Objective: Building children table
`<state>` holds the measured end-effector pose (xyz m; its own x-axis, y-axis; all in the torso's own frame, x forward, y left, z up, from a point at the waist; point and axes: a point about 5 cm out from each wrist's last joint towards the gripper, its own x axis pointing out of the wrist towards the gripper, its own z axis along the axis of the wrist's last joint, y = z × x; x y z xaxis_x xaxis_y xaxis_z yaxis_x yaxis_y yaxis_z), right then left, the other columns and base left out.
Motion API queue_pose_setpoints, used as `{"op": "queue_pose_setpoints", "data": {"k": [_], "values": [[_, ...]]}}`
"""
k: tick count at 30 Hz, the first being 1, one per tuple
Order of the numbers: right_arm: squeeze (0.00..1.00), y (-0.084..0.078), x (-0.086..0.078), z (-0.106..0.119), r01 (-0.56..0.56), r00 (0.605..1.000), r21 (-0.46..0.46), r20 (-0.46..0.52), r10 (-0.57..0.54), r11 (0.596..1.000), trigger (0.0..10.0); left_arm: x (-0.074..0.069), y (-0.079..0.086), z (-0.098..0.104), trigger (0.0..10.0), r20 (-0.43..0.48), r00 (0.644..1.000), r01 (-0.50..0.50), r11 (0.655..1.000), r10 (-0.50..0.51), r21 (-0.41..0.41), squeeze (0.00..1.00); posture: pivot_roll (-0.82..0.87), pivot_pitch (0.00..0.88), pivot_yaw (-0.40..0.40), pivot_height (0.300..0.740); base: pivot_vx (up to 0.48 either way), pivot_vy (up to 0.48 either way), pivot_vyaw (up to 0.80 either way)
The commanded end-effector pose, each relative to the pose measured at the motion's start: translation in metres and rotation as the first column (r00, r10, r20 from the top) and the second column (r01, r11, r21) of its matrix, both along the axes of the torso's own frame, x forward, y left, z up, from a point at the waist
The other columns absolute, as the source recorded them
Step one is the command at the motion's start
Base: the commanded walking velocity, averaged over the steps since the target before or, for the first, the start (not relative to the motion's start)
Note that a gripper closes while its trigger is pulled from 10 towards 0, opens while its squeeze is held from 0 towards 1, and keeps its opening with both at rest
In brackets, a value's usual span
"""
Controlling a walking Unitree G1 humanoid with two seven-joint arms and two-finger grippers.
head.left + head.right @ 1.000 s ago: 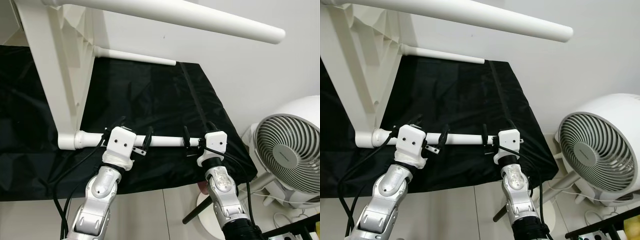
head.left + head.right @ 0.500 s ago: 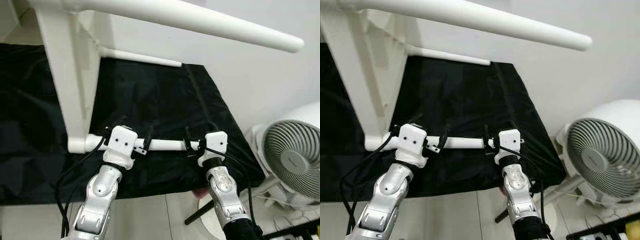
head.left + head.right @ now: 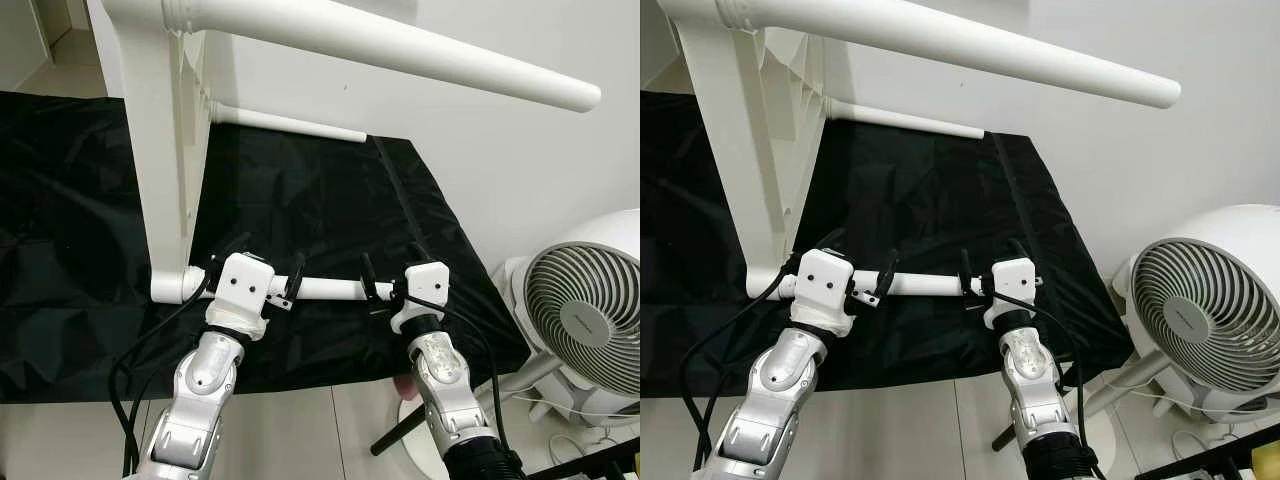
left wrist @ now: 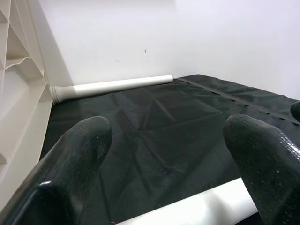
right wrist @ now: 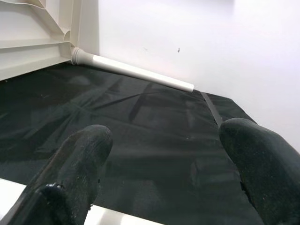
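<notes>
The white leg (image 3: 325, 289) was straddled by the left claw (image 3: 262, 272) and right claw (image 3: 385, 279), both spread apart; the tipped desk (image 3: 165, 150) could be dropped if nudged

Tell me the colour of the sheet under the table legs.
Black: the crinkled fabric sheet, clearest in the left eye view.

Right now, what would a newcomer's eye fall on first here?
The white children's table tipped on its side over the black cloth, one long leg jutting overhead. Below it, the left tool and right tool straddle the lowest leg. A white fan stands at right.
</notes>
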<state>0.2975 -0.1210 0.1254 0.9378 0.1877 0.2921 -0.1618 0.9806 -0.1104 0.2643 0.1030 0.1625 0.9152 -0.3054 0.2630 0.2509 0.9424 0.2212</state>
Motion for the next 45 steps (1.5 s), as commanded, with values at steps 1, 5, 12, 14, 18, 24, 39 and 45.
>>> {"op": "queue_pose_setpoints", "data": {"k": [1,5,12,14,18,24,39,45], "values": [[0.0,-0.0054,-0.0004,-0.0035,0.013,1.0,-0.002,-0.018,-0.013,1.0,10.0,0.0012,-0.0043,-0.0021,10.0,-0.009,1.0,0.008,1.0,-0.008,0.008,0.0,0.09,0.023,-0.178,0.74,0.0,-0.27,0.0],[0.0,-0.0053,-0.0004,-0.0035,0.012,1.0,-0.001,-0.019,-0.012,1.0,10.0,0.0014,-0.0044,-0.0024,10.0,-0.01,1.0,0.007,1.0,-0.007,0.009,0.0,0.09,0.024,-0.176,0.74,0.0,-0.275,0.0],[0.0,-0.0055,-0.0015,-0.0042,0.012,1.0,0.0,-0.021,-0.012,1.0,10.0,0.0015,-0.0047,-0.0027,10.0,-0.013,1.0,0.006,1.0,-0.006,0.01,0.0,0.09,0.028,-0.177,0.74,0.0,-0.282,0.0],[0.0,-0.0056,-0.0018,-0.0044,0.012,1.0,0.0,-0.022,-0.012,1.0,10.0,0.0015,-0.0048,-0.0029,10.0,-0.015,1.0,0.005,1.0,-0.005,0.01,0.0,0.09,0.03,-0.178,0.74,0.0,-0.285,0.0],[0.0,-0.0058,-0.0022,-0.0045,0.013,1.0,0.0,-0.024,-0.013,1.0,10.0,0.0011,-0.0053,-0.0033,10.0,-0.016,1.0,0.004,1.0,-0.004,0.01,0.0,0.08,0.031,-0.178,0.74,0.0,-0.27,0.0],[0.0,-0.006,-0.0022,-0.0044,0.014,1.0,0.005,-0.024,-0.014,1.0,10.0,0.0016,-0.0047,-0.0035,10.0,-0.023,1.0,-0.007,1.0,0.006,-0.016,0.0,0.09,0.031,-0.178,0.74,0.0,-0.086,0.0],[0.0,-0.0051,-0.0022,-0.0041,0.018,1.0,0.003,-0.026,-0.018,1.0,10.0,0.0044,-0.0012,-0.0034,10.0,-0.031,0.997,-0.068,0.998,0.068,-0.009,0.0,0.09,0.044,-0.176,0.74,0.0,0.0,0.0],[0.0,-0.0056,-0.0021,-0.0047,0.024,0.999,0.003,-0.029,-0.024,1.0,10.0,0.0059,-0.0004,-0.0051,10.0,-0.049,0.996,-0.072,0.997,0.071,-0.018,0.0,0.09,0.044,-0.173,0.74,0.0,0.0,0.0]]}}
